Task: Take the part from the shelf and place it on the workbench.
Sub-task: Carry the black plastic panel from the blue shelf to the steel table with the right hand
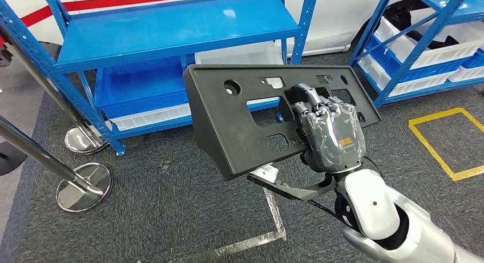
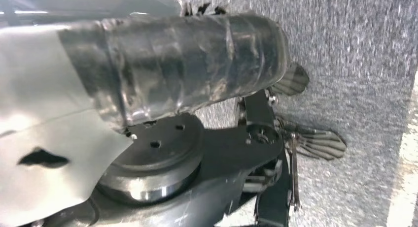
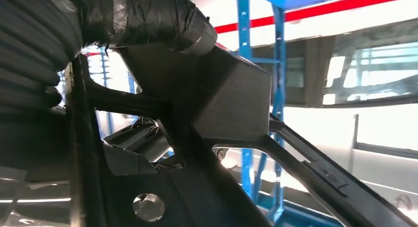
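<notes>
The right hand (image 1: 331, 134) was closest, its fingers wrapped tight around the black part (image 1: 245, 112), holding it up over the grey floor (image 1: 171, 206) near the blue shelf (image 1: 171, 32). The left hand's (image 2: 187, 59) fingers were spread apart over the floor.

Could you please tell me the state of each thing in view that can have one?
black part: off the shelf, held up in the air, tilted.
right hand: grips the black part through one of its openings.
left hand: hangs over the carpet, holding nothing, fingers apart.
blue shelf: top level bare.
white bins: stored on the shelf at the right.
</notes>
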Controlling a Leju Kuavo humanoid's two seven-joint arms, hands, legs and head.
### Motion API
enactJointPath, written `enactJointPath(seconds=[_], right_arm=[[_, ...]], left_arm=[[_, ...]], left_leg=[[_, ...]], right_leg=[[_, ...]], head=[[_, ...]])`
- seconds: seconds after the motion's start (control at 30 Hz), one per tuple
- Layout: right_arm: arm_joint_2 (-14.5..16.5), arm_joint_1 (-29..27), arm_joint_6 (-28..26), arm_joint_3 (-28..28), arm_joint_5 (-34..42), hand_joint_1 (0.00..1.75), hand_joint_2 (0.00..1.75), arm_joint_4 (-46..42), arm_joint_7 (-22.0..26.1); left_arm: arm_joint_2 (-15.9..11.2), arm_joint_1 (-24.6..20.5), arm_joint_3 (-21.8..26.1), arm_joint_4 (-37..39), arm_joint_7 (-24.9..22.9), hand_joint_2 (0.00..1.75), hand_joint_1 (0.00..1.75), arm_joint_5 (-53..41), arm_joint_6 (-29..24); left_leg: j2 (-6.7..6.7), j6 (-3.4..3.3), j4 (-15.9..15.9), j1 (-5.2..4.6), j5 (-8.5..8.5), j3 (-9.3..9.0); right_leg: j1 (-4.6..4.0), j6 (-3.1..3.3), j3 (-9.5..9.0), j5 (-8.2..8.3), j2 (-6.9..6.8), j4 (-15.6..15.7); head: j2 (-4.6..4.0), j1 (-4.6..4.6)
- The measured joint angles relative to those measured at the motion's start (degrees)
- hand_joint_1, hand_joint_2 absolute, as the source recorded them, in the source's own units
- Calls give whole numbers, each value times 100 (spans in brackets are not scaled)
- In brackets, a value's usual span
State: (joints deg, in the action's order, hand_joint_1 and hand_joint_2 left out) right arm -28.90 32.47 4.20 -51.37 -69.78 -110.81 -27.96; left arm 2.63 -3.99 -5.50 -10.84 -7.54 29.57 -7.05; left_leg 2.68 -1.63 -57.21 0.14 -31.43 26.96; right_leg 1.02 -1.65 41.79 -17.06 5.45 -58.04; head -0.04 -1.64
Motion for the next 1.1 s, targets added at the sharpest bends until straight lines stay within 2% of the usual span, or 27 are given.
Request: enactJointPath(seconds=[0.03,0.07,0.13,0.17,0.2,0.23,0.27,0.3,0.33,0.4,0.43,0.5,0.53,0.57,0.63,0.67,0.7,0.73,0.77,0.8,0.83,0.87,0.93,1.0,1.03,1.07,1.1], right_arm=[[-45,-3,18,1,32,175,175,-16,-10],[-84,-8,36,3,56,175,175,-31,-14],[-131,-13,64,9,86,175,175,-53,-19],[-144,-15,70,11,94,175,175,-61,-21],[-160,-18,76,13,104,175,175,-68,-22],[-179,-20,80,13,111,175,175,-74,-22],[-195,-20,82,13,116,175,175,-77,-23],[-207,-19,82,15,119,175,175,-82,-23],[-214,-13,82,16,121,175,175,-92,-24],[-224,-2,83,28,123,175,175,-124,-28],[-232,5,84,34,124,175,175,-135,-30],[-255,6,87,42,130,175,175,-143,-31],[-264,8,90,42,137,175,175,-145,-31],[-270,9,92,42,144,175,175,-148,-31],[-274,18,93,42,157,175,175,-155,-31],[-274,17,94,42,163,175,175,-157,-31],[-274,17,95,42,169,175,175,-158,-31],[-275,17,96,42,176,175,175,-158,-31],[-277,16,99,42,183,175,175,-158,-31],[-280,17,102,42,188,175,175,-158,-31],[-282,17,106,43,194,175,175,-160,-31],[-285,20,110,44,202,175,175,-165,-31],[-289,28,117,50,220,175,175,-173,-31],[-298,33,120,55,233,175,175,-175,-29],[-307,38,122,56,239,175,175,-176,-25],[-316,41,126,58,247,175,175,-176,-21],[-326,45,131,60,256,175,175,-175,-16]], left_arm=[[4,-2,-10,0,3,0,0,-8,5],[7,1,-21,0,7,0,0,-12,9],[-1,15,-31,0,18,0,0,-16,13],[-7,21,-32,0,22,0,0,-17,13],[-13,24,-33,0,26,0,0,-17,12],[-16,21,-37,0,27,0,0,-17,12],[-16,17,-42,0,27,0,0,-16,12],[-16,12,-48,0,26,0,0,-16,11],[-16,8,-53,0,26,0,0,-15,9],[-16,4,-62,0,26,0,0,-13,5],[-16,3,-68,0,24,0,0,-12,4],[-16,3,-84,0,14,0,0,-8,-4],[-17,11,-90,0,7,0,0,-5,-10],[-17,24,-95,0,2,0,0,-3,-18],[-16,55,-99,0,-7,0,0,-1,-28],[-14,63,-101,0,-10,0,0,1,-31],[-13,64,-101,0,-13,0,0,2,-33],[-13,59,-102,0,-14,0,0,3,-36],[-14,51,-102,0,-14,0,0,5,-38],[-15,43,-102,0,-13,0,0,6,-42],[-22,33,-103,0,-13,0,0,7,-44],[-29,25,-104,0,-13,0,0,7,-46],[-42,12,-108,0,-8,0,0,7,-46],[-34,-2,-113,0,-2,0,0,9,-43],[-27,-11,-115,0,1,0,0,11,-41],[-21,-13,-116,0,2,0,0,16,-41],[-16,-7,-117,0,3,0,0,24,-41]], left_leg=[[-78,-41,17,10,68,44],[-163,-85,30,22,146,104],[-319,-137,7,-4,274,264],[-403,-140,-15,-12,334,361],[-483,-132,-44,-16,390,467],[-563,-120,-81,-17,438,577],[-635,-102,-125,-16,481,684],[-697,-76,-172,-16,518,776],[-748,-43,-214,-20,551,853],[-842,29,-254,-27,628,930],[-890,62,-243,-24,679,950],[-918,132,-243,10,728,987],[-823,168,-314,25,616,1039],[-681,197,-486,36,396,1107],[-397,214,-1101,39,-206,1269],[-342,201,-1443,37,-409,1318],[-321,178,-1702,33,-484,1322],[-312,143,-1810,23,-422,1254],[-297,100,-1742,6,-261,1106],[-250,47,-1502,-18,-92,872],[-138,-19,-1109,-45,-16,560],[-26,-62,-649,-63,-40,245],[126,-96,-71,-99,-141,-111],[40,-93,46,-99,-48,-107],[-25,-110,88,-85,22,-83],[-105,-134,126,-67,102,-34],[-186,-156,138,-54,186,31]], right_leg=[[-7,-26,49,-138,-75,-84],[-8,-47,113,-402,-191,-280],[6,-96,254,-1056,-425,-996],[20,-122,299,-1222,-470,-1384],[36,-147,291,-1224,-495,-1676],[52,-169,211,-1098,-514,-1808],[67,-189,39,-927,-540,-1746],[81,-202,-240,-842,-609,-1480],[64,-206,-575,-896,-716,-1065],[2,-119,-1050,-1131,-866,-339],[-42,-51,-1116,-1190,-871,-159],[-67,93,-1023,-1088,-782,-96],[-67,156,-963,-1022,-738,-91],[-60,214,-895,-951,-695,-80],[-62,287,-736,-811,-589,-81],[-77,305,-642,-738,-524,-88],[-95,314,-538,-661,-452,-96],[-111,319,-428,-581,-377,-107],[-123,319,-320,-503,-303,-117],[-129,316,-219,-424,-229,-125],[-129,306,-137,-350,-165,-132],[-129,292,-79,-277,-109,-133],[-106,235,-41,-119,-10,-79],[-89,172,-29,18,80,3],[-91,147,6,-40,41,-17],[-100,123,65,-231,-62,-145],[-93,101,137,-533,-209,-386]], head=[[0,17],[-1,45],[-1,79],[-1,80],[-1,80],[-1,80],[-1,80],[-1,80],[-1,81],[-1,68],[-1,62],[-1,61],[-1,60],[-1,51],[-1,35],[-1,25],[-1,26],[-1,24],[-1,24],[-1,24],[0,23],[0,29],[0,26],[-1,16],[-1,20],[-1,38],[-1,56]])
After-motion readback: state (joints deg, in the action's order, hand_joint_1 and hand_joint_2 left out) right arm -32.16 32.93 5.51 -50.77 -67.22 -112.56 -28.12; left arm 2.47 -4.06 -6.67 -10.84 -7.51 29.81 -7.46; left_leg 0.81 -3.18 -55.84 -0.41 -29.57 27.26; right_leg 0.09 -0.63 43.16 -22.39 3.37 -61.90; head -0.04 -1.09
